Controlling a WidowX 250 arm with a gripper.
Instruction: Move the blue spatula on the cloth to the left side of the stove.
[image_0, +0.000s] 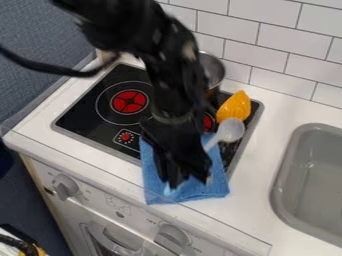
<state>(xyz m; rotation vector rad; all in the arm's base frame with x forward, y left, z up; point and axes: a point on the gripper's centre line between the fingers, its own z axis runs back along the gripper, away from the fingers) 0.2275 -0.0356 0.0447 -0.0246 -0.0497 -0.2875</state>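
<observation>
Hanging low over the cloth (216, 185), the pincer (188, 181) seems placed for a pickup; whether apart or together, one cannot tell.

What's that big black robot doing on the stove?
A robot arm is leaning over the stove, with its gripper right down at the blue cloth. The spatula pokes out beside it, pale round end up and to the right, but I can't tell whether the robot has hold of it. It is meant to go to the left side of the stove, and it isn't there yet. A yellow thing and a metal pot are at the back.
</observation>
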